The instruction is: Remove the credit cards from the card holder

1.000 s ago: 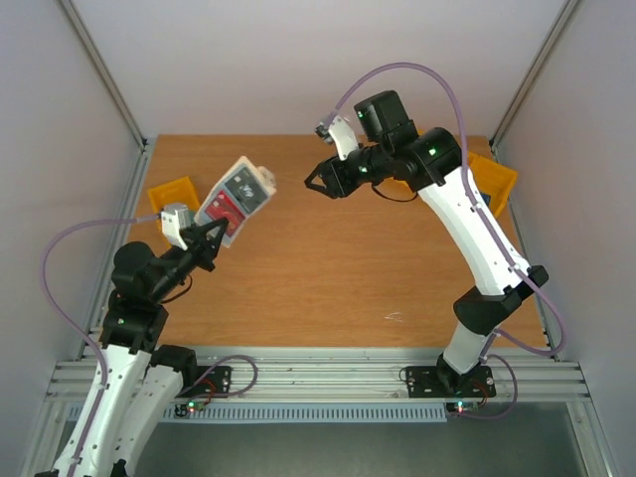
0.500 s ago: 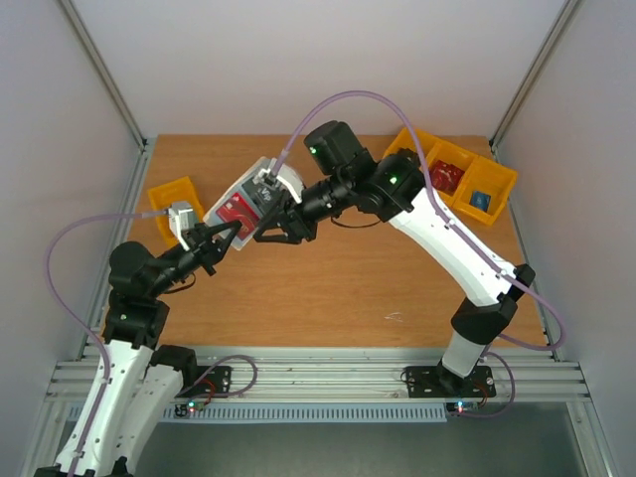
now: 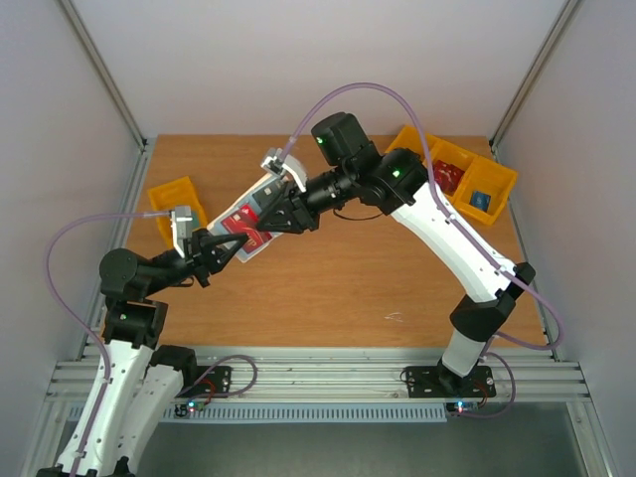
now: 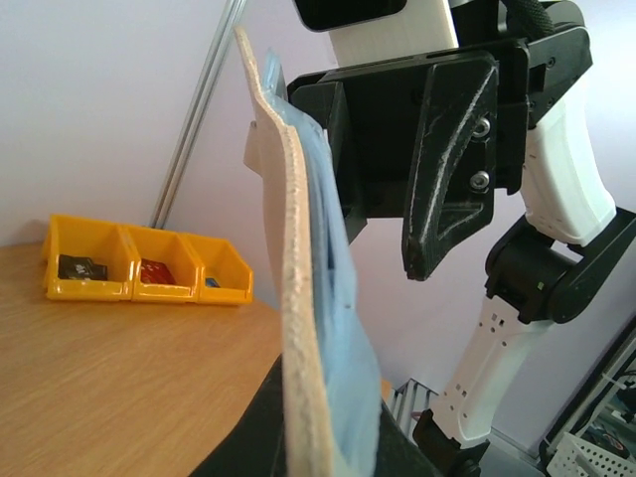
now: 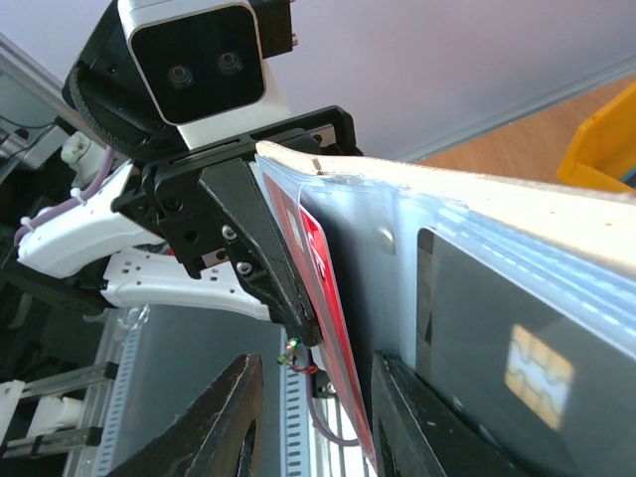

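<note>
My left gripper [image 3: 221, 245] is shut on the lower edge of the open card holder [image 3: 260, 199] and holds it up above the table's left half. In the left wrist view the holder [image 4: 298, 298] is edge-on, beige outside and pale blue inside, clamped in my left gripper [image 4: 318, 422]. A red card [image 3: 237, 225] sits in its inner pocket. My right gripper [image 3: 276, 219] is open at the holder's inner face. In the right wrist view my right gripper [image 5: 313, 363] straddles the red card's [image 5: 328, 298] edge. A dark grey chip card [image 5: 497, 338] sits in another pocket.
A row of yellow bins [image 3: 467, 179] with red and blue items stands at the back right; it also shows in the left wrist view [image 4: 139, 273]. One yellow bin [image 3: 171, 199] stands at the left edge. Both arms meet over the table's left middle.
My right arm swung from the back middle down-left to the holder and now has its open jaws at the red card. My left gripper tilted and raised the holder slightly toward it.
</note>
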Robot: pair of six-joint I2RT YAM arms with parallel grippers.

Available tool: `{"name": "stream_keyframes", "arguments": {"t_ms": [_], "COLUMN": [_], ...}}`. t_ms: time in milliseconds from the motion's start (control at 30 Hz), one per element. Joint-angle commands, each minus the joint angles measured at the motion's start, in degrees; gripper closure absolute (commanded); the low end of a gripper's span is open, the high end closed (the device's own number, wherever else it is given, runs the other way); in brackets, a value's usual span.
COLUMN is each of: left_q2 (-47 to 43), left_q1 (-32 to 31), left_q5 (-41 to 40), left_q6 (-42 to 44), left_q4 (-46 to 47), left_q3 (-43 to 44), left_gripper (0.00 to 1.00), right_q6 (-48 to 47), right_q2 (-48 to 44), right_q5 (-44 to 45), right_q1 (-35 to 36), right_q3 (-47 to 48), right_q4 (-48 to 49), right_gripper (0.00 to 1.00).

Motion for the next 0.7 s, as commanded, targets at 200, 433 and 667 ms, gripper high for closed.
{"name": "stream_keyframes", "arguments": {"t_ms": [200,433,667], "left_q2": [-0.7,-0.8,-1.1], "left_q1": [-0.1,-0.1,-0.1], "left_q5": [4.1,3.3,2.4], "left_q6": [-0.8,-0.6,-1.7], "left_q4": [7.2,6.7,5.5], "left_q3": [0.8,0.2,-0.3], "left_gripper": [1.00,1.00,0.68], "right_q6": [-0.4,-1.7,-1.7], "right_q2": [2.6,1.2,-0.1], "right_q5": [-3.3,-5.9,-5.7], "right_q1": [1.1,0.8,-1.9], "right_q3": [0.2,-0.3,-0.3], "right_q4": [1.1,1.4,0.7], "right_gripper": [0.87,0.99,0.99]}}
